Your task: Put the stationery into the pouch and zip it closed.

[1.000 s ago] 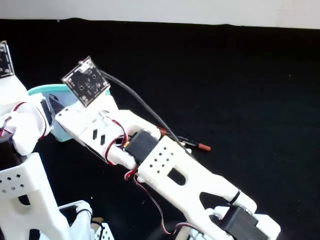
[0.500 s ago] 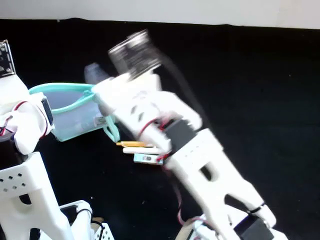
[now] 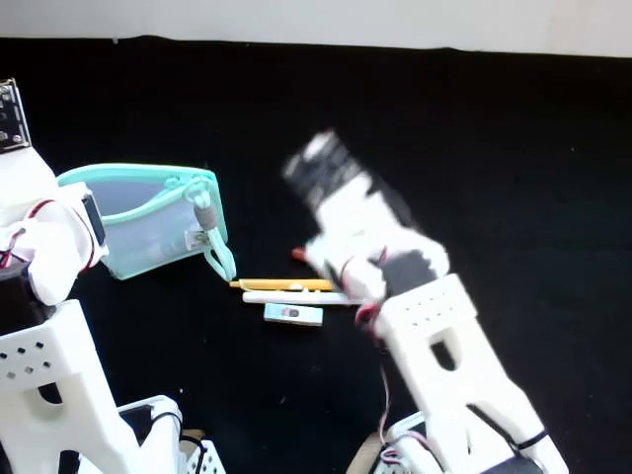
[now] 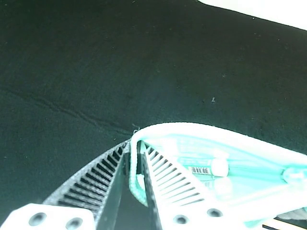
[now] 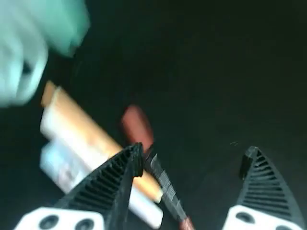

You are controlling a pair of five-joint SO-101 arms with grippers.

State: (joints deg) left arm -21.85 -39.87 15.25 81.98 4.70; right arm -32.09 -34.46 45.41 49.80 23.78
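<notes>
A teal pouch [image 3: 148, 222] stands open-topped at the left, its zipper pull [image 3: 219, 259] hanging at the right end. In the left wrist view my left gripper [image 4: 136, 160] is shut on the pouch's rim [image 4: 201, 132]. Right of the pouch lie a yellow pencil [image 3: 281, 284], a white pen [image 3: 296, 296] and a small eraser [image 3: 293, 314]. My right gripper [image 5: 189, 167] hovers open just above a red-capped dark pen [image 5: 136, 125], with the pencil [image 5: 91, 134], white pen [image 5: 144, 208] and eraser [image 5: 60, 165] beside it. Nothing is between its fingers.
The black tabletop [image 3: 513, 148] stretches free to the right and back. The right arm [image 3: 425, 326] rises from the front edge and covers part of the stationery. The left arm's white body [image 3: 44, 326] stands at the front left.
The right arm has swung from above the pouch rightward to above the loose stationery. This uncovers the pouch, pencil, white pen and eraser. The left arm and pouch have stayed put.
</notes>
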